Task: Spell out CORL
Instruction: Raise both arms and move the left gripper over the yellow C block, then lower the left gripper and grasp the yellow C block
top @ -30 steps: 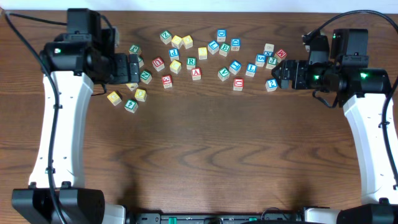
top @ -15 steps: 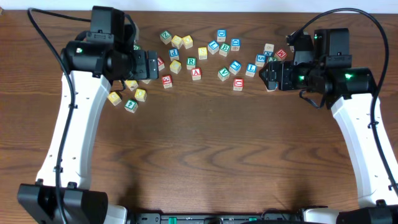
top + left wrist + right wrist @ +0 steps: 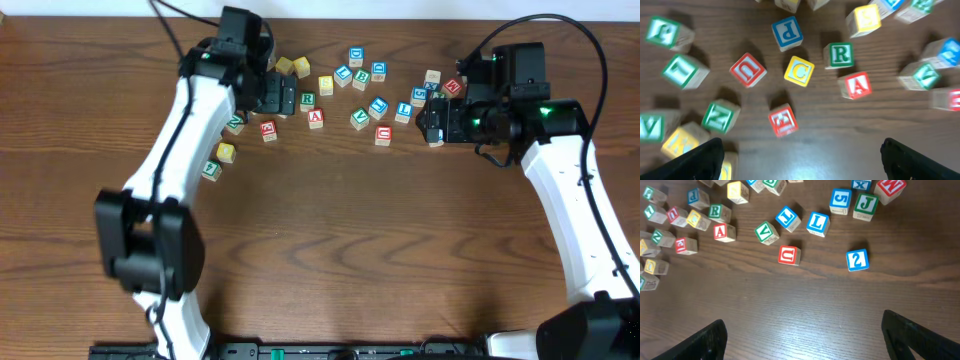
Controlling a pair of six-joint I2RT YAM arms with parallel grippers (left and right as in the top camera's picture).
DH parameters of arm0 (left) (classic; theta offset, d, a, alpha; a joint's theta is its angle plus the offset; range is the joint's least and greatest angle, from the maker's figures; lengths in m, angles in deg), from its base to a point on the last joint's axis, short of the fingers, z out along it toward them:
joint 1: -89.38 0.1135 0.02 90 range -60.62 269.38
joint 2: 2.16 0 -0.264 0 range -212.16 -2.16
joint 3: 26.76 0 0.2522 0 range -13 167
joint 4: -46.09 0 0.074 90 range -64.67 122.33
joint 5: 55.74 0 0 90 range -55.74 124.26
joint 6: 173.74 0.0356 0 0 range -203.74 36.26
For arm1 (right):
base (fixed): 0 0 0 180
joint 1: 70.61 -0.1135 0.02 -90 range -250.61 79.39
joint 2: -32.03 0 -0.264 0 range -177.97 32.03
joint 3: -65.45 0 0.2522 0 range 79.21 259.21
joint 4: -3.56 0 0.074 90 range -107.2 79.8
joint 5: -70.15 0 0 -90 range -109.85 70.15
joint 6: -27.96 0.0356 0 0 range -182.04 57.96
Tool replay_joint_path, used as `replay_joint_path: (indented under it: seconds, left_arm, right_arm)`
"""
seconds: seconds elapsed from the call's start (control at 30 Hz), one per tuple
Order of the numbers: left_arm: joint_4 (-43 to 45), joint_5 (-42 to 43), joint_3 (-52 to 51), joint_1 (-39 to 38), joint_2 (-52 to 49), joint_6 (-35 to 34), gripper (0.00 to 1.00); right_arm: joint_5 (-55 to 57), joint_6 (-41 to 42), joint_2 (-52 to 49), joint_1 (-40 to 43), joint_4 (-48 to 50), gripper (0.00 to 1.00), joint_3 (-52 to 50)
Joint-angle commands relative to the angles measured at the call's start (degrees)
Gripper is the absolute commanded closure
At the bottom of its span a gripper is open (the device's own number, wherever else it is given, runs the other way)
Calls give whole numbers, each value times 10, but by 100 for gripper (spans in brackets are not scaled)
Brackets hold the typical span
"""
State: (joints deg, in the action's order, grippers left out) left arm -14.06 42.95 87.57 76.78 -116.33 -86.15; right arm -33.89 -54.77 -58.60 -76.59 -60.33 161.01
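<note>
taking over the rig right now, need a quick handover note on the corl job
Left gripper: open, empty, above the left of the block scatter. Right gripper: open, empty, above the right of it.
Yellow C and green R lie near each other, apart, in the left wrist view; blue L lies in the right wrist view. O: not readable, yellow faces too faint.
Done: nothing lined up. Left: all four letters to pick and set in a row.

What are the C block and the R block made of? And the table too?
The yellow C block and green R block look like pale wood with painted faces: bare tan sides show beside the colour. The table looks like dark wood or wood-look laminate, with grain lines and a slight sheen.
</note>
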Motion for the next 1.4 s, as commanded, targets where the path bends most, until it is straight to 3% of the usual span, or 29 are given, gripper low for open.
replay_joint_path:
  seconds: [0.0,0.23,0.37,0.6,0.97,1.37]
  left_arm:
    - [1,-1,42,-1,-57,87,0]
    - [62,-1,46,-5,-118,183,10]
    - [102,-1,46,-5,-138,185,12]
    - [158,-1,45,-5,-173,198,29]
    - [161,-3,42,-2,-189,200,32]
    - [160,-3,39,-2,-189,199,59]
  right_arm:
    - [4,9,-14,-6,-2,6,13]
    - [4,9,-24,-6,-4,6,12]
    - [4,9,-24,-6,-3,6,12]
    - [20,8,-24,-6,-4,5,12]
    - [34,8,-24,-6,-5,4,12]
    - [34,8,-24,-5,-4,3,12]
